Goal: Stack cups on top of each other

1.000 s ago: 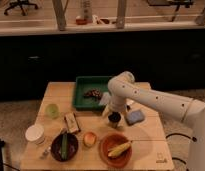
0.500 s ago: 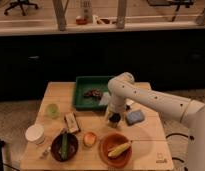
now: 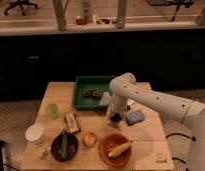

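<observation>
The small dark metal cup (image 3: 115,119) stands on the wooden table (image 3: 151,132) in front of the green tray. My gripper (image 3: 115,113) points down right over it, at its rim. The white arm reaches in from the right. The pale green translucent cup (image 3: 52,110) stands upright at the table's left side, well apart from the gripper.
A green tray (image 3: 84,85) with dark items sits at the back. A blue sponge (image 3: 134,117) lies right of the metal cup. A red-orange bowl (image 3: 115,148) holds a banana. A dark bowl (image 3: 64,146), an orange fruit (image 3: 89,138), a white container (image 3: 35,133) and a snack bar (image 3: 71,122) lie in front.
The arm and gripper have stayed over the metal cup, but the gripper's fingers have closed. Nothing else has moved.
</observation>
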`<state>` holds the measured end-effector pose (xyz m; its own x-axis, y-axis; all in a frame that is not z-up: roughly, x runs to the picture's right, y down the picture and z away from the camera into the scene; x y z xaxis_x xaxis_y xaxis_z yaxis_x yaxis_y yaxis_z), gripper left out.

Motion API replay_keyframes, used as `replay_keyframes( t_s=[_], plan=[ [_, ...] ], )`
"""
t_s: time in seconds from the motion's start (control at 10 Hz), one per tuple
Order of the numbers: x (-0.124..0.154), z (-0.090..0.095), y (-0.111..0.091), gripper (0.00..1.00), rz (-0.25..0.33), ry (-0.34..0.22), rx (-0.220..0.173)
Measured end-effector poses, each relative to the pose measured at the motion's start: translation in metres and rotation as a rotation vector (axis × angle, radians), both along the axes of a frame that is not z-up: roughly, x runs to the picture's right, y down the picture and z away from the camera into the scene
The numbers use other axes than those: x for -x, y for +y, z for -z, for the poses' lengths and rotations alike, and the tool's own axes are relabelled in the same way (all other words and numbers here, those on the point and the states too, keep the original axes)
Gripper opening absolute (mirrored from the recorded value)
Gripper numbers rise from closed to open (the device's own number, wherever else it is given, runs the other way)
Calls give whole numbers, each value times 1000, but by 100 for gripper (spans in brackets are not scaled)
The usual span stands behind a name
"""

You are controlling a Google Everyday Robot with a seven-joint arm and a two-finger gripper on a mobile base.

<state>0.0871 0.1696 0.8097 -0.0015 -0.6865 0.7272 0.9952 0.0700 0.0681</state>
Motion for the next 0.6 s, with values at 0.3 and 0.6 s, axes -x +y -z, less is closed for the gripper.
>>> replay_keyframes(
  t_s=[0.3,0.6],
  plan=[
    [3,7,-8,0,-2,-6,-19],
    [6,16,-15,0,-8,-15,-37]
  ],
)
